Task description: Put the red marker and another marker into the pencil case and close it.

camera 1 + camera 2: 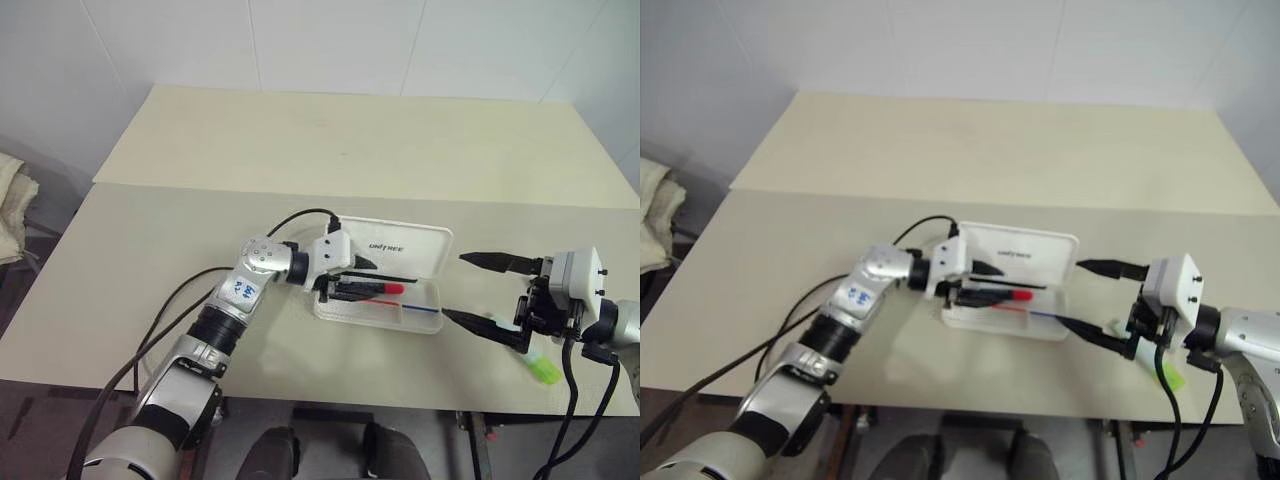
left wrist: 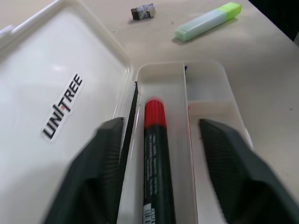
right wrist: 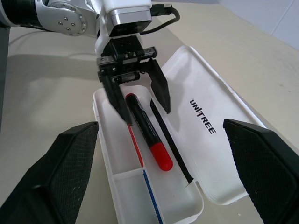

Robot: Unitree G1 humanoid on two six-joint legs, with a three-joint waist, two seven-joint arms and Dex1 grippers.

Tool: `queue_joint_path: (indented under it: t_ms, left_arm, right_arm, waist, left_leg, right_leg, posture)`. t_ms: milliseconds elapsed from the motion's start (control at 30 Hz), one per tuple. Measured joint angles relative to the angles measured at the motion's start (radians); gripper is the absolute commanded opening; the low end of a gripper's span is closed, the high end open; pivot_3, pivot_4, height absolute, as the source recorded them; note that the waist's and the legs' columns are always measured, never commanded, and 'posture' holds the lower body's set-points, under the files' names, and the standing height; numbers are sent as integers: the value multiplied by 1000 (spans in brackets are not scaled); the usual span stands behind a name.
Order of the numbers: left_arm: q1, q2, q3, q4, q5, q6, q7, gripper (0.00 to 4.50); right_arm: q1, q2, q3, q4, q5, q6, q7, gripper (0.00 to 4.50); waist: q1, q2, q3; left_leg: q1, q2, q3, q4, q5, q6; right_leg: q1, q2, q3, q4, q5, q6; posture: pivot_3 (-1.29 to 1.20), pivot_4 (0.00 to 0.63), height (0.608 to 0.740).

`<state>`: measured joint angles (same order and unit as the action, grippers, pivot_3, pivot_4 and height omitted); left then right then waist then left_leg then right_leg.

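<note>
Green marker (image 1: 541, 368) lies on the table just below my right gripper (image 1: 478, 290), jaws wide and empty, angled away; left gripper (image 3: 140, 100) released over the red marker (image 3: 148, 131) in the case (image 3: 212, 140).

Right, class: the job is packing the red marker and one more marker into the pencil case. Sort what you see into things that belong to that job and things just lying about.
Belongs to the job:
red marker, lying in the case
green-capped marker, on the table
pencil case, lid open

Just lying about:
small dark scrap on the table
pale cloth off the table's edge
</note>
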<state>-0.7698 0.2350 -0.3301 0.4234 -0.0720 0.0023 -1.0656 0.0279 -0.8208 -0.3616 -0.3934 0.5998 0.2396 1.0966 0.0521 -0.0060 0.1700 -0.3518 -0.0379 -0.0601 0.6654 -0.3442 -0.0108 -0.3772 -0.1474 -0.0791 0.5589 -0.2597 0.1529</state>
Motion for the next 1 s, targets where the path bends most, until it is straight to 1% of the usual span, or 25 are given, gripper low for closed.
queue_joint_path:
  t_ms: [33,67,200,333,433,533,600,667,800,833,933,1000]
  left_arm:
    - [0,-4,-1,0,0,0,1,4284]
    - [1,-7,-1,-3,0,2,2,4453]
    - [15,-15,6,-58,-27,35,-14,4453]
    - [51,-8,17,-151,-79,95,-39,4453]
    - [75,19,48,-227,-103,141,-30,4453]
    - [121,53,82,-316,-135,180,-21,4453]
    - [147,75,102,-367,-159,202,-21,4453]
    - [186,97,127,-437,-197,222,-21,4453]
    - [258,182,187,-537,-254,262,-28,4453]
    - [272,199,200,-556,-270,272,-30,4453]
    - [311,264,251,-598,-327,291,-53,4453]
    - [319,303,287,-604,-345,292,-67,4453]
  right_arm:
    - [1,0,0,0,0,0,-1,4500]
    - [2,1,0,0,0,0,-2,4500]
    - [7,16,2,-1,3,3,-21,4500]
    - [35,55,2,0,10,35,-83,4500]
    - [50,68,-4,17,-46,65,-196,4500]
    - [70,107,-44,52,-84,110,-327,4500]
    - [92,117,-64,62,-94,127,-369,4500]
    - [150,119,-82,62,-93,128,-361,4500]
    - [271,117,-90,84,-73,103,-244,4500]
    - [289,112,-100,97,-64,86,-196,4500]
    - [338,49,-121,157,-49,35,-43,4500]
    - [342,24,-125,222,-52,-1,26,4500]
  waist:
    - [0,0,0]
    - [-1,0,0]
    - [-1,0,0]
    - [-1,0,0]
    - [-2,0,0]
    - [-2,1,0]
    - [-2,1,0]
    - [0,1,-1]
    - [-5,2,-1]
    - [-6,2,-1]
    - [-8,2,-1]
    - [-9,1,-1]
  left_leg:
    - [0,0,0,0,0,0]
    - [0,0,0,0,0,0]
    - [0,0,0,0,0,0]
    - [0,0,0,0,0,0]
    - [0,0,0,0,0,0]
    - [1,0,-1,0,0,0]
    - [0,0,-1,0,0,0]
    - [0,0,-2,0,0,0]
    - [1,0,0,-1,0,1]
    - [1,0,1,-1,-1,2]
    - [3,0,1,0,-1,3]
    - [5,1,1,0,-1,3]
  right_leg:
    - [0,0,0,0,0,0]
    - [0,0,0,0,0,0]
    - [0,0,0,0,0,0]
    - [0,0,0,0,0,0]
    - [0,0,1,0,0,0]
    - [0,0,1,1,0,0]
    - [0,0,1,1,0,0]
    - [0,0,1,1,0,0]
    - [0,0,2,1,0,0]
    - [0,0,3,1,0,0]
    - [3,0,3,0,0,0]
    - [4,1,3,1,0,-1]
  posture:
    - [0,150,740]
    - [0,150,740]
    - [0,150,740]
    - [0,150,740]
    - [0,150,740]
    - [0,150,740]
    - [0,150,740]
    - [0,150,740]
    - [0,150,740]
    - [0,150,740]
    - [0,150,740]
    - [0,150,740]
